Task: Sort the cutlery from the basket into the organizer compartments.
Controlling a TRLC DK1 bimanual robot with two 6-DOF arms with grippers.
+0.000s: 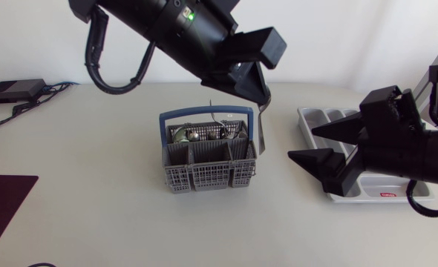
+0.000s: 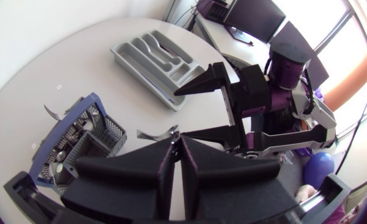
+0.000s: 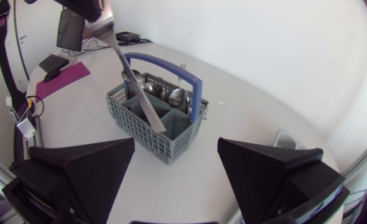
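Holding one utensil up out of the basket; the handover to the right gripper comes next.
On your pale table (image 1: 93,185), the grey mesh plastic basket with a blue handle (image 1: 204,174) sits at centre and holds more cutlery. The grey compartmented plastic organizer tray (image 1: 312,119) lies at its 3 o'clock. Your right gripper (image 1: 302,142) hangs between them, fingers spread wide and holding nothing. Your left gripper (image 1: 260,95) is clamped on a long silver metal utensil (image 1: 262,130), which hangs at the basket's 2 o'clock corner. By my judgement you should bring the utensil and the open right gripper together, so that the right gripper can take it.
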